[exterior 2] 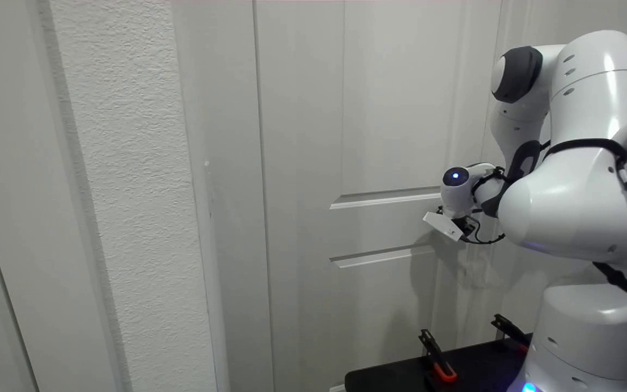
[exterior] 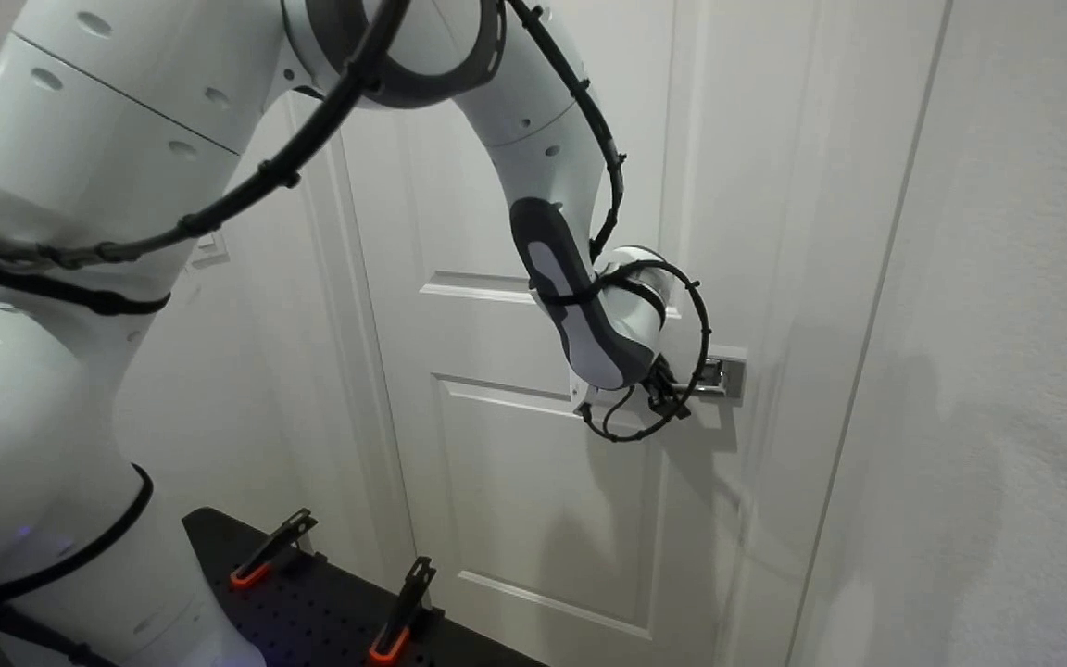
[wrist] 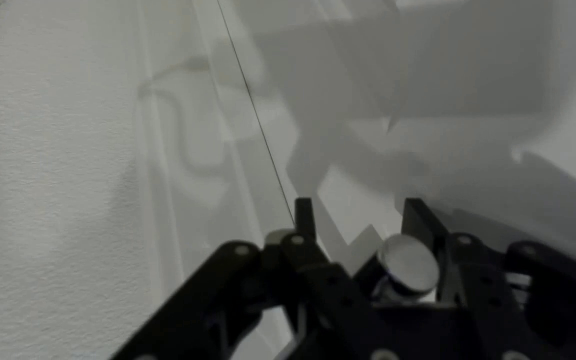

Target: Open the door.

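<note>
The white paneled door stands shut in its frame in both exterior views. Its silver lever handle on a square plate is at the door's right side in an exterior view, partly covered by my gripper. My gripper is at the handle. In the wrist view my fingers are apart, with the round silver end of the handle between them, nearer the right finger. I cannot tell whether it touches that finger. In an exterior view my gripper is partly hidden behind a white wrist part, and the handle is hidden.
A black perforated table with orange-tipped clamps stands below the arm, in front of the door. A textured white wall and the frame lie beside the door. A black cable loops around the wrist. A light switch is on the wall.
</note>
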`<action>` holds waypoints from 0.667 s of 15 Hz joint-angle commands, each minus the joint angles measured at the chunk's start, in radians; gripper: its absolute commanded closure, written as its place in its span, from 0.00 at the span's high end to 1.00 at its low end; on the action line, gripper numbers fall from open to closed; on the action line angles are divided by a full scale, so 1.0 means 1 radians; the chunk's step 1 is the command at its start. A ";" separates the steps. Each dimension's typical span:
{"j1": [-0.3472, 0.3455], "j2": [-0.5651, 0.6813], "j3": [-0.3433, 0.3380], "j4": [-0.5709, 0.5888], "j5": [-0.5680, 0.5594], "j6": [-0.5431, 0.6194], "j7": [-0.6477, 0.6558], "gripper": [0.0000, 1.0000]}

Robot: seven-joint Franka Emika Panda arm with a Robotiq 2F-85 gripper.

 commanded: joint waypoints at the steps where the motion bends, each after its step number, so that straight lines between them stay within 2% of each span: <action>1: -0.098 0.019 0.123 0.018 -0.039 -0.093 0.000 0.19; 3: -0.139 0.029 0.165 0.005 -0.053 -0.136 0.000 0.04; 4: -0.158 0.035 0.185 0.000 -0.062 -0.155 0.000 0.01; 7: -0.192 0.061 0.230 -0.022 -0.119 -0.217 0.000 0.01; 10: -0.220 0.096 0.289 -0.041 -0.218 -0.336 0.000 0.02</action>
